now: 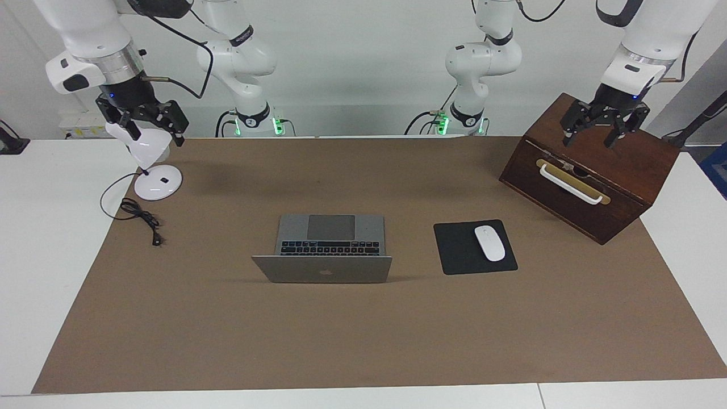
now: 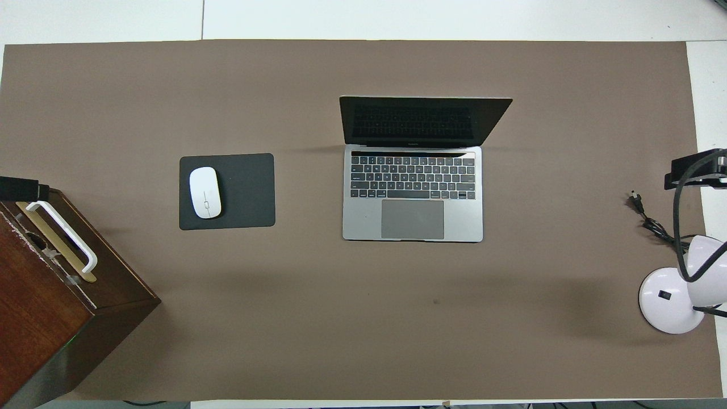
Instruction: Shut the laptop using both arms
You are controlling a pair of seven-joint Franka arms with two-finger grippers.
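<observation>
The silver-grey laptop (image 1: 329,244) (image 2: 413,193) stands open in the middle of the brown mat. Its lid is upright on the edge farther from the robots, and the keyboard and trackpad face them. Both arms hang raised at the two ends of the table, well away from the laptop. My left gripper (image 1: 593,133) is open over the top of the wooden box and holds nothing. Above the white desk lamp, my right gripper (image 1: 153,128) is also open with nothing in it.
A black mouse pad (image 1: 454,250) (image 2: 244,190) with a white mouse (image 1: 489,243) (image 2: 205,192) lies beside the laptop toward the left arm's end. The wooden box (image 1: 590,170) (image 2: 51,307) has a white handle. The lamp (image 1: 156,182) (image 2: 670,301) and its cable (image 1: 139,216) sit at the right arm's end.
</observation>
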